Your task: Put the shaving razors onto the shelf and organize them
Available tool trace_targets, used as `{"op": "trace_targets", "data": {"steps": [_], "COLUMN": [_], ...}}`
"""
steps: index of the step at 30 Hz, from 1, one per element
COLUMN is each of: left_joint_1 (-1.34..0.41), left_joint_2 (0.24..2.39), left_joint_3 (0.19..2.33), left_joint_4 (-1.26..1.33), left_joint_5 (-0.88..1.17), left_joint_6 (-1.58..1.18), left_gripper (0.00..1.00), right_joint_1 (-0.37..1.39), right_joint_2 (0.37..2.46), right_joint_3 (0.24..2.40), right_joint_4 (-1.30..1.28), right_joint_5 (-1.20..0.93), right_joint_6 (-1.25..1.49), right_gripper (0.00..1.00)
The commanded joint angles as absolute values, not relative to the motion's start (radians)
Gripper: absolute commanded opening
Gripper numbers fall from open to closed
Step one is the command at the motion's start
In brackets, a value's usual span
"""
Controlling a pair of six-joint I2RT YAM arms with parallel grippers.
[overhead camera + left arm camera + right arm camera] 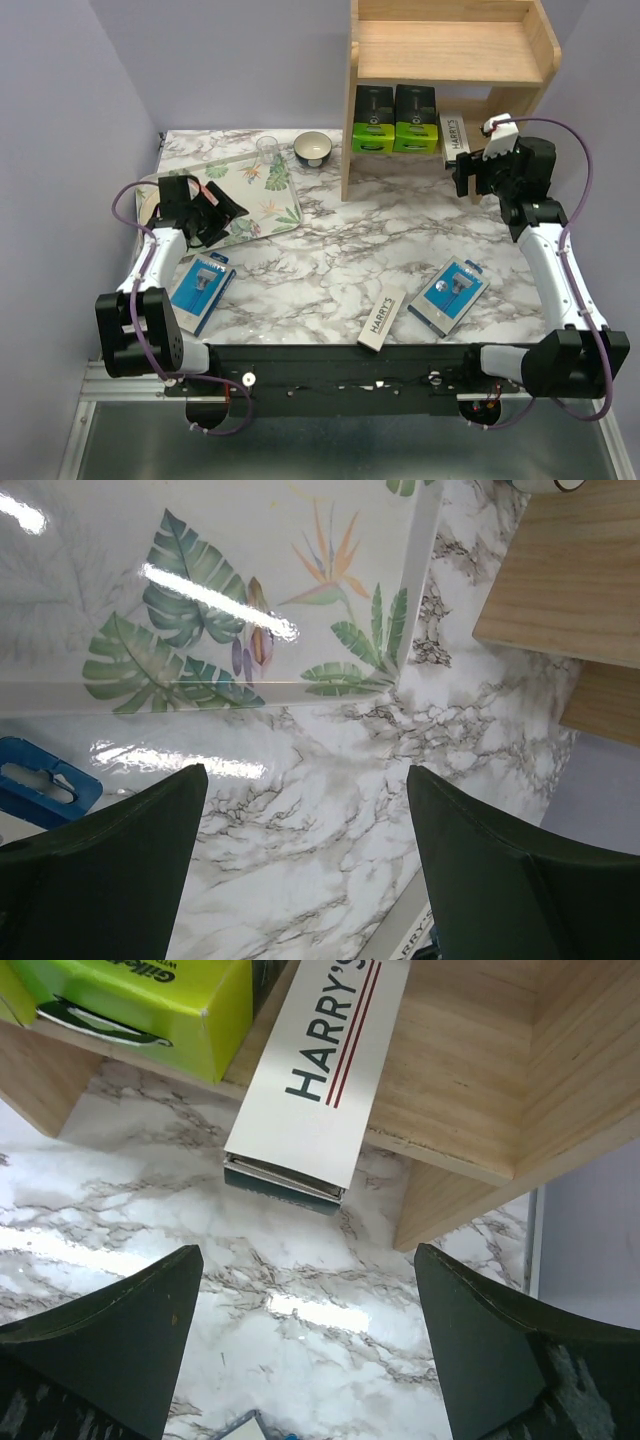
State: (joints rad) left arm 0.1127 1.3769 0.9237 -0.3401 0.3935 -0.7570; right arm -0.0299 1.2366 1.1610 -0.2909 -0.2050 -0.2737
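Slim white HARRY'S box (315,1070) lies on the lower tier of the light-wood shelf (450,50), upper right of the frame, overhanging its front edge beside two lime-ended black boxes (414,118); right gripper (305,1265) just before it, fingers wide apart, empty; left gripper (305,778), mid-left, likewise spread and empty by the floral tray (260,200).

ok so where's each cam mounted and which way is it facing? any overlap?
Top external: fixed above and behind the robot, looking down and forward across the table to the shelf; left arm and right arm show.
Left wrist: on the left arm, looking down past the left fingers at a tray corner.
Right wrist: on the right arm, looking past the right fingers at the white box overhanging the shelf's lower tier.
Shared: top and right wrist both show that white box; top and left wrist, the tray.
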Motion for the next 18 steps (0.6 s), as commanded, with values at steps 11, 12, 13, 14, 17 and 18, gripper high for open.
{"op": "trace_targets", "data": {"steps": [11,12,13,14,17,18], "left_joint_1": [0.109,0.109,0.109,0.109,0.109,0.109], "left_joint_2": [1.480,1.483,1.488,1.491,1.496,1.496], "left_joint_3": [1.017,1.020,1.023,1.023,1.026,1.023], "left_joint_4": [-0.290,-0.291,-0.293,-0.298,-0.316,-0.319], "left_joint_5": [0.446,0.443,0.440,0.433,0.416,0.413], "left_joint_6": [-0.683,-0.677,-0.663,-0.657,-0.626,-0.621], "left_gripper": [0.90,0.90,0.90,0.90,0.90,0.91], "right_joint_1": [-0.098,-0.104,-0.106,-0.112,-0.118,-0.118], "right_joint_2": [1.419,1.425,1.437,1.442,1.462,1.465], "right_joint_3": [1.278,1.285,1.285,1.289,1.296,1.298], "right_joint_4": [-0.281,-0.276,-0.272,-0.270,-0.252,-0.250], "right_joint_5": [-0.331,-0.340,-0.351,-0.368,-0.402,-0.411], "right_joint_6": [-0.384,-0.383,-0.388,-0.403,-0.426,-0.431], "right_gripper": [0.84,0.83,0.80,0.79,0.74,0.73]}}
